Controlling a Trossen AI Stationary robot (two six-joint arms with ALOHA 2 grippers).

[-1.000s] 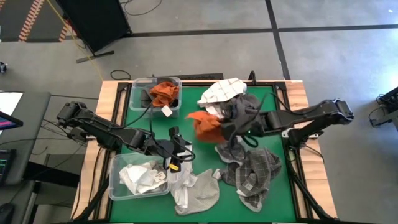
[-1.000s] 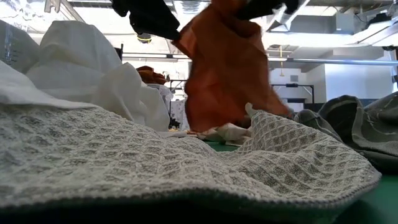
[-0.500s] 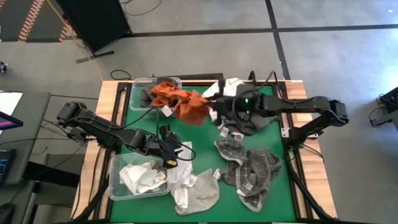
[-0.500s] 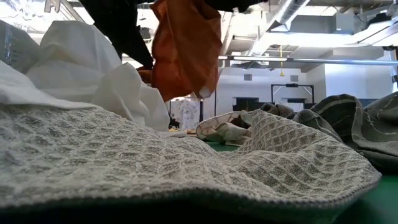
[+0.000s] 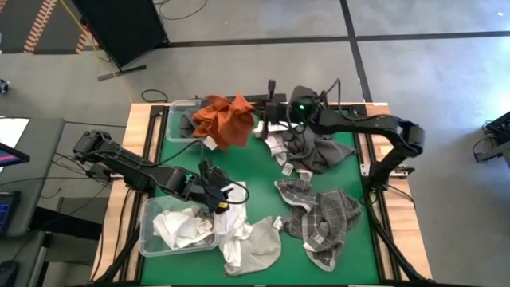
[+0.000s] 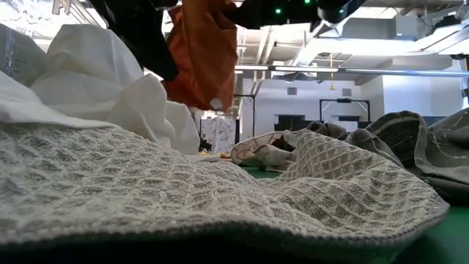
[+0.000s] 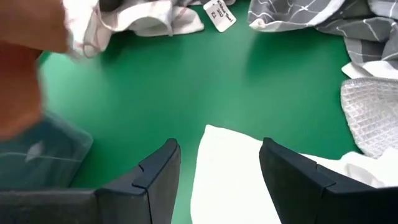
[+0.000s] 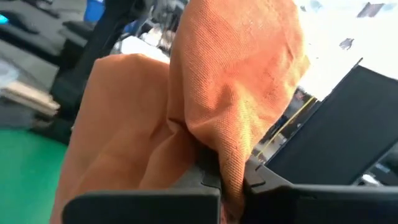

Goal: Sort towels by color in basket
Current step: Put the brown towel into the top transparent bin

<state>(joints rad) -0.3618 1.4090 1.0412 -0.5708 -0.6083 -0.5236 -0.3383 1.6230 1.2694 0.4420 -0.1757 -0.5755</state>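
Orange towel [image 5: 229, 119] hangs from the closed right pincer [image 5: 256, 125] over the 11 o'clock bin [image 5: 177, 108], ready to drop. Left pincer [image 7: 217, 168] waits open above a white towel [image 7: 231, 180]

Right arm stretched out and gripping, left arm low with jaws apart.
Right gripper [image 5: 253, 126] sits at the end of an arm reaching from the desk's right side across the far edge, jaws clamped tight on a rust towel [image 5: 225, 119] that hangs from it. Left gripper [image 5: 219, 198] is low over the desk's near-left part, arm running in from the left edge, fingers [image 7: 155, 177] spread, nothing between them.
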